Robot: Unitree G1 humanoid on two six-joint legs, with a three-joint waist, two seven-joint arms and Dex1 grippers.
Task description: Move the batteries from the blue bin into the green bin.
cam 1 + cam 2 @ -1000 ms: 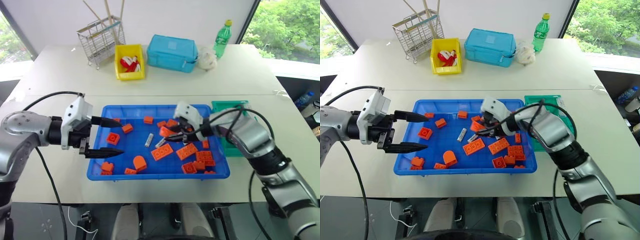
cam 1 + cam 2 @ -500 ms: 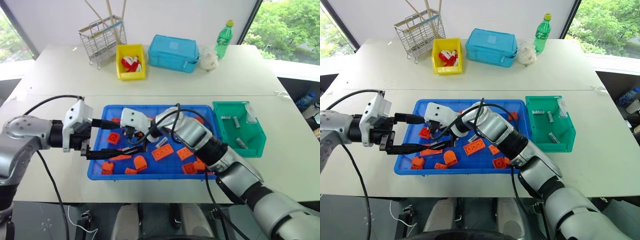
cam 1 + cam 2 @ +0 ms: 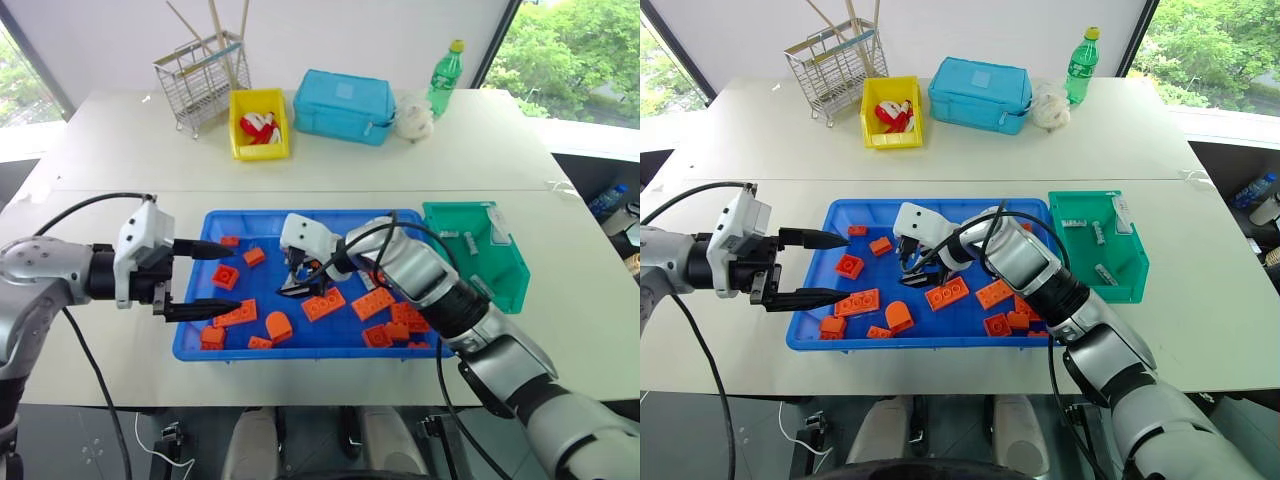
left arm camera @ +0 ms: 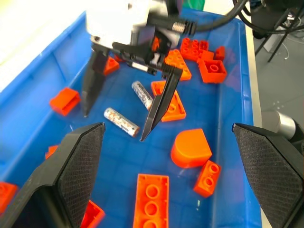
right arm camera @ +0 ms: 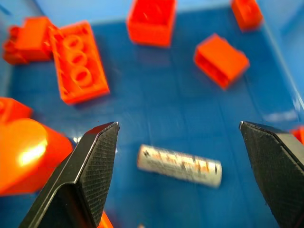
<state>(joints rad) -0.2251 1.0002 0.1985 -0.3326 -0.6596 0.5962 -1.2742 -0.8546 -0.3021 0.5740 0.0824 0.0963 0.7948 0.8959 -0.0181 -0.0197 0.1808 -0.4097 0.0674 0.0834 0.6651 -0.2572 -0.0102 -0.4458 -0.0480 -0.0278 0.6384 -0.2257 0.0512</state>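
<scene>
Right claw (image 4: 116,126) has pulled back from the left claw (image 3: 195,277), fingers apart over a battery (image 5: 179,166).

- Daylight from the windows behind fills my head views, bright and even, with soft shadows.
- My right wrist view is blurred close up; one orange brick (image 5: 21,152) shows a glare spot.

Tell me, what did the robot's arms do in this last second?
The right gripper swung from the blue bin's green-bin side toward its middle and opened; it now hangs open over a battery, not holding it. The left gripper stayed open at the bin's left edge. The batteries in the green bin lie unchanged.
</scene>
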